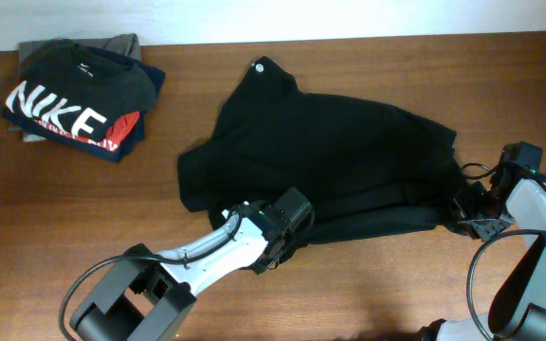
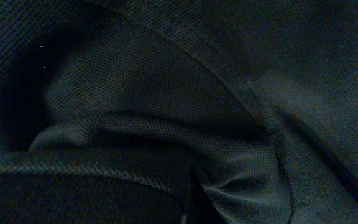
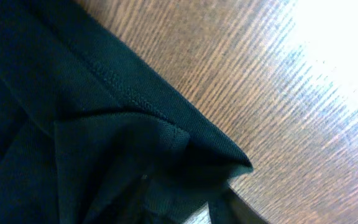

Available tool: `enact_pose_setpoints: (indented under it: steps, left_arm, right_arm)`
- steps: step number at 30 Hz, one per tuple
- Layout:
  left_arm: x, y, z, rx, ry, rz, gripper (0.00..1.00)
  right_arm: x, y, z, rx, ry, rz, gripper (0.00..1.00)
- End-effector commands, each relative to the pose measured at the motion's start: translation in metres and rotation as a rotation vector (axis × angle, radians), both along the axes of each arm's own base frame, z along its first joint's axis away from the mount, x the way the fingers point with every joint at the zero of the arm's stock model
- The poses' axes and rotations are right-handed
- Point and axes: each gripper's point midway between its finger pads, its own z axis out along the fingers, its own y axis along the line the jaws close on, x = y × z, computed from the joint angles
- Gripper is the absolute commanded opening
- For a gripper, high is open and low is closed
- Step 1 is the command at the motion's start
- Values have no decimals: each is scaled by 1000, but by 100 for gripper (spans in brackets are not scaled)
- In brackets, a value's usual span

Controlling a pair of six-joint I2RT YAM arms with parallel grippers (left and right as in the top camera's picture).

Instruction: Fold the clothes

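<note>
Top [image 2: 166, 93]: black cloth fills the left wrist view, its folds bunching toward the bottom edge.
Left gripper [image 1: 287, 220]: closed on the top's near hem; the fingers are hidden by cloth.
Right gripper [image 1: 464, 210]: at the top's right corner [image 3: 185, 134]; fingers partly open.
Top's place: spread mid-table [image 1: 377, 284] between both grippers, neck tag [image 1: 260, 67] at the far edge.
Room: bare wood in front and to the right; folded pile [image 1: 74, 99] well apart, far left.

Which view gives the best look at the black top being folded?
Overhead: the whole black top lies crumpled on the table, neck tag at its top. Left wrist shows only close-up dark fabric folds; right wrist shows one hemmed corner against the wood.
</note>
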Motion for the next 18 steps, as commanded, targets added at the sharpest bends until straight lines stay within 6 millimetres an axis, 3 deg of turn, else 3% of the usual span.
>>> enact_pose_setpoints:
  steps: [1,7,18]
  left_arm:
    - [-10,3,-11,14,46,-17,1]
    - [-17,-9,4,-45,77,-164,1]
    - [-49,25,77,-36,85,-173,1]
  right_arm:
    - [0,-1,0,2,-2,-13,27]
    - [-3,0,11,11,16,-15,8]
    - [-19,6,56,17,56,-16,6]
